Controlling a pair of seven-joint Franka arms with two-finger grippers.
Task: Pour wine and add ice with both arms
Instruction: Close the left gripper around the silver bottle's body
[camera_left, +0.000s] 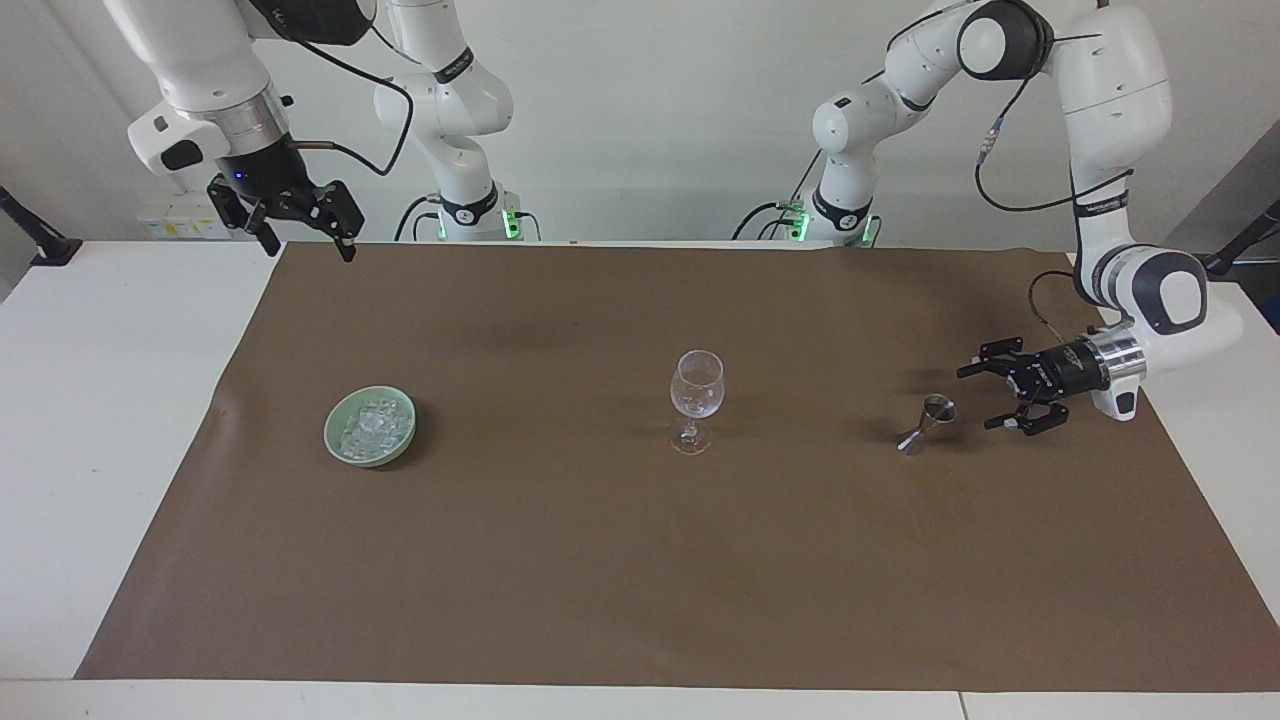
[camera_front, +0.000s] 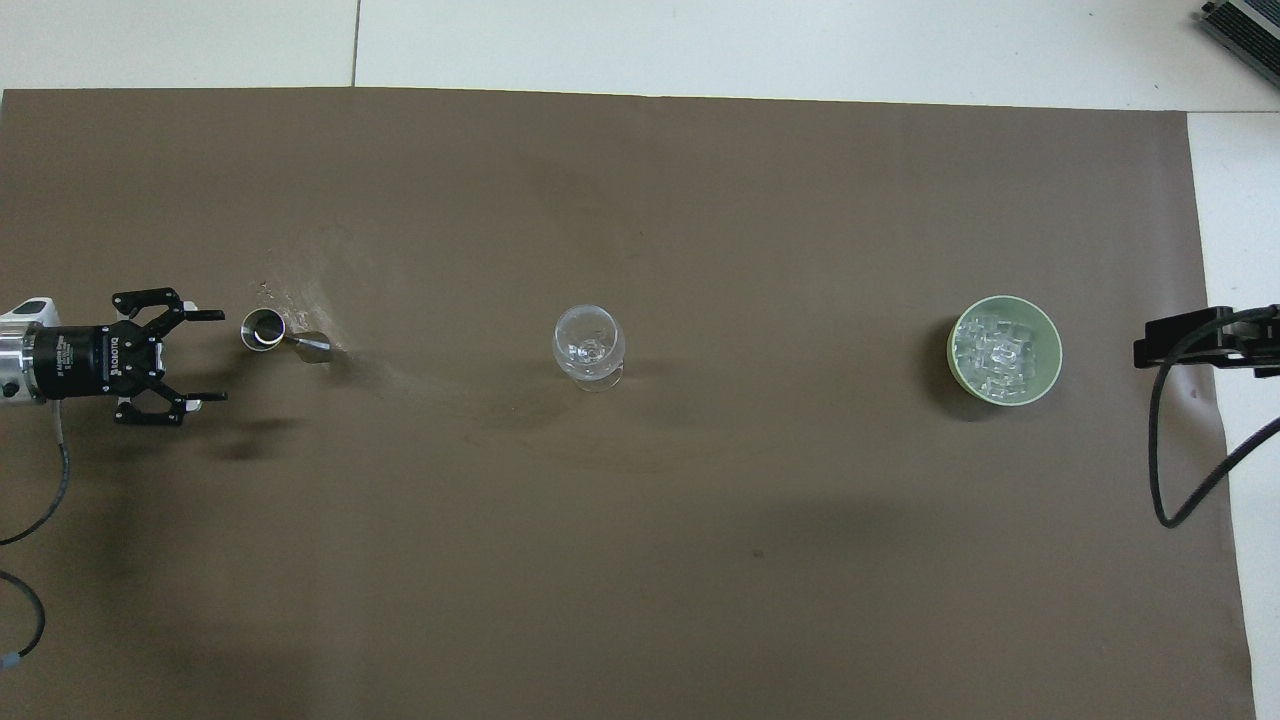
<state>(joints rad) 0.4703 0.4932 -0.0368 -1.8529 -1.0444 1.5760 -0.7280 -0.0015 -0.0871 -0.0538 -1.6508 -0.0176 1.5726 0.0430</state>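
Note:
A clear stemmed wine glass (camera_left: 696, 400) (camera_front: 589, 347) stands upright mid-mat. The ice (camera_left: 372, 428) (camera_front: 995, 350) lies heaped in a pale green bowl (camera_left: 332, 442) (camera_front: 1052, 335) toward the right arm's end. A small steel jigger (camera_left: 930, 423) (camera_front: 275, 335) stands toward the left arm's end. My left gripper (camera_left: 978, 398) (camera_front: 218, 356) is open and empty. It lies level and low over the mat, beside the jigger and apart from it, its fingers pointing at it. My right gripper (camera_left: 310, 245) (camera_front: 1190, 340) is open and empty, raised over the mat's edge, waiting.
A brown mat (camera_left: 600, 560) (camera_front: 640, 560) covers most of the white table (camera_left: 110, 400). A black cable (camera_front: 1165, 470) hangs from the right arm at the mat's edge. Some wet marks (camera_front: 300, 290) show on the mat by the jigger.

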